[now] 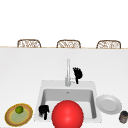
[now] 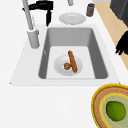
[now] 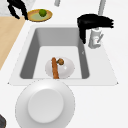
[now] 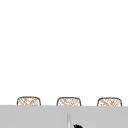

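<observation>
Front view: right robot hand [image 1: 77, 74], fingers relaxed and empty, just beside faucet [image 1: 67, 72] lever, likely rigid, slick metal; push its tip.

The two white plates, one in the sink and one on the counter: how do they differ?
The plate in the sink carries a long orange-brown piece of food and a small brown lump; the plate on the counter is bare. The sink plate lies down in the basin, while the counter plate rests right of the sink, beside a dark jar. Both are round, white and flat.
</observation>
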Motion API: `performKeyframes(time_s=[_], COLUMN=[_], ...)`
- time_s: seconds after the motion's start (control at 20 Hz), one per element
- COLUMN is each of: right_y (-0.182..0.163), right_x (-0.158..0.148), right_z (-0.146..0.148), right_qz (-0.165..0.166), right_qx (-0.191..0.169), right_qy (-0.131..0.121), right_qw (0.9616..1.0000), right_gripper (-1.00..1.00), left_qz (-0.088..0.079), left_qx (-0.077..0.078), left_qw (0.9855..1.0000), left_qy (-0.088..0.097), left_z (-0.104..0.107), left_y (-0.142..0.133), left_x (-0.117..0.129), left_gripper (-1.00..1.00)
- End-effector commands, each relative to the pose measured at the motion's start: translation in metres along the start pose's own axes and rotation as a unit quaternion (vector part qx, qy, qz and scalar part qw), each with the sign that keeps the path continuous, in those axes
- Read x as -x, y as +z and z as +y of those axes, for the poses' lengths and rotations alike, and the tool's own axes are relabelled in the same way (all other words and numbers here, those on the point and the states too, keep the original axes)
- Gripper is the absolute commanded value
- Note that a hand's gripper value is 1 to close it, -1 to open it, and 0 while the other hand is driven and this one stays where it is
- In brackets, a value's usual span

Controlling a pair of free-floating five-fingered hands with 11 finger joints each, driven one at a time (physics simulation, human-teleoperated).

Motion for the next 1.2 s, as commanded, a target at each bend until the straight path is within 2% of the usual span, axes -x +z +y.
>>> performKeyframes(time_s=[0.0, 0.1, 0.25, 0.4, 0.6, 0.7, 0.8, 1.0, 1.1, 1.15], right_y=[-0.014, -0.025, -0.034, -0.042, -0.057, -0.075, -0.090, -0.114, -0.119, -0.119], right_x=[0.004, 0.007, 0.008, 0.008, 0.007, 0.008, 0.008, 0.012, 0.008, 0.008], right_z=[0.010, 0.014, 0.012, 0.013, 0.015, 0.019, 0.028, 0.050, 0.046, 0.041], right_qz=[0.002, 0.003, 0.004, 0.005, 0.008, 0.006, 0.006, 0.008, 0.011, 0.018], right_qx=[-0.062, -0.065, -0.099, -0.140, -0.192, -0.190, -0.197, -0.204, -0.227, -0.251], right_qy=[0.009, 0.017, 0.031, 0.034, 0.033, 0.030, 0.028, 0.056, 0.073, 0.077], right_qw=[0.9981, 0.9977, 0.9946, 0.9896, 0.9808, 0.9812, 0.9800, 0.9774, 0.9712, 0.9648], right_gripper=[-1.00, -1.00, -1.00, -1.00, -1.00, -1.00, -1.00, -1.00, -1.00, -1.00], left_qz=[0.000, 0.000, 0.000, 0.000, 0.000, 0.000, 0.000, 0.000, 0.000, 0.000], left_qx=[0.000, 0.000, 0.000, 0.000, 0.000, 0.000, 0.000, 0.000, 0.000, 0.000], left_qw=[1.0000, 1.0000, 1.0000, 1.0000, 1.0000, 1.0000, 1.0000, 1.0000, 1.0000, 1.0000], left_qy=[0.000, 0.000, 0.000, 0.000, 0.000, 0.000, 0.000, 0.000, 0.000, 0.000], left_z=[0.000, 0.000, 0.000, 0.000, 0.000, 0.000, 0.000, 0.000, 0.000, 0.000], left_y=[0.000, 0.000, 0.000, 0.000, 0.000, 0.000, 0.000, 0.000, 0.000, 0.000], left_x=[0.000, 0.000, 0.000, 0.000, 0.000, 0.000, 0.000, 0.000, 0.000, 0.000], left_gripper=[0.00, 0.00, 0.00, 0.00, 0.00, 0.00, 0.00, 0.00, 0.00, 0.00])
